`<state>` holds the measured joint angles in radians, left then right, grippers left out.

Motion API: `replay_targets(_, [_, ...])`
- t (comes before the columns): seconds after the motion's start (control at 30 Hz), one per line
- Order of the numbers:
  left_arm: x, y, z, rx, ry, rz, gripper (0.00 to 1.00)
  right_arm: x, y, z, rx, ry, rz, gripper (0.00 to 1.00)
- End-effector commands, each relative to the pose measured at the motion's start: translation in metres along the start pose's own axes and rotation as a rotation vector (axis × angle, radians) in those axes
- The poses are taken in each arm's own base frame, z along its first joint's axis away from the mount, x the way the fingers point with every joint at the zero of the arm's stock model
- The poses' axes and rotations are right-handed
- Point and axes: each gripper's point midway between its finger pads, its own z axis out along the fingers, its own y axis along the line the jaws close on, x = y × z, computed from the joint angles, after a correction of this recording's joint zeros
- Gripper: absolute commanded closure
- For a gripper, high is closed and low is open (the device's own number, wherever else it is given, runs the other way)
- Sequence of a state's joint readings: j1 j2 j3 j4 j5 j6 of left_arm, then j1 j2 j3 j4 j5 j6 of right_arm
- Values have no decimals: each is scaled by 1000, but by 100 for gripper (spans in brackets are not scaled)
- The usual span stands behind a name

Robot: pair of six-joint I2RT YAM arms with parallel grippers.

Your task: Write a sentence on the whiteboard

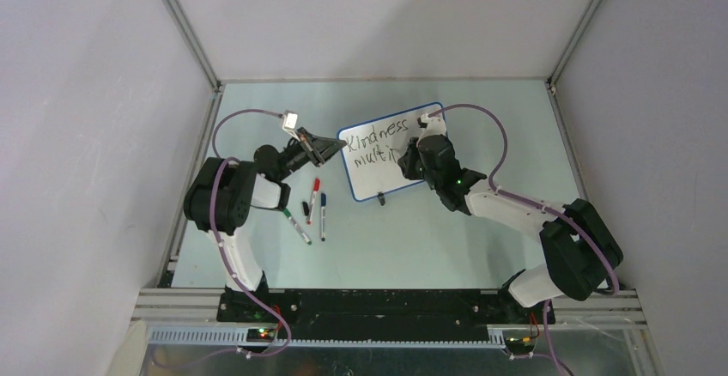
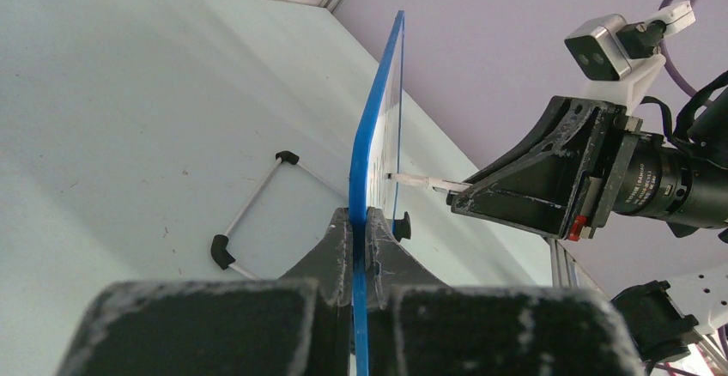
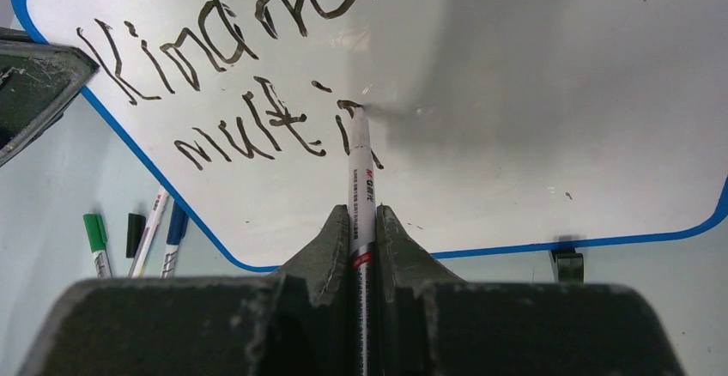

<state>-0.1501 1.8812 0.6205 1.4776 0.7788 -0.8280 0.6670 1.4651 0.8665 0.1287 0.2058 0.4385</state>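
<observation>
The whiteboard [image 1: 378, 183] stands tilted on the table [image 1: 446, 239], mid-rear, betw. the two arms. The sentence [image 3: 215, 67] is in black: top line "Kindness", 2nd line "multi" + a partial letter at the pen tip.

L gripper [image 2: 360, 221]: jaws pinched narrow on the board's blue rim; board shows edge-on in left wrist view. R gripper [image 3: 365, 221]: jaws closed on the held marker [image 3: 359, 166], tip touching the board at end of line 2. Red logo + small print on its barrel, too small to read.

Right of the tip the board is plain white out to the rim. 1 black foot [image 3: 567, 264] shows under the lower edge.

On table near the board's left corner, apart from it: 3 loose pens, i.e. green-cap pen [image 1: 297, 227], red-cap pen [image 1: 313, 198], blue-cap pen [image 1: 323, 215], + 1 separate black cap [image 1: 305, 209].
</observation>
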Motion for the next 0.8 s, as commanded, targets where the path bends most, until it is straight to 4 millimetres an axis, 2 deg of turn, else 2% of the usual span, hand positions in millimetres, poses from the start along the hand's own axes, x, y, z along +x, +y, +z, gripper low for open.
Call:
replay_targets(0.0, [-17,-20,0,63,-36,118,100,-15,-6,0,44,-31,19,100])
replay_targets(0.77, [-18,-20,0,62,-37,118,100,-2,-9,-6,48,-5,9,100])
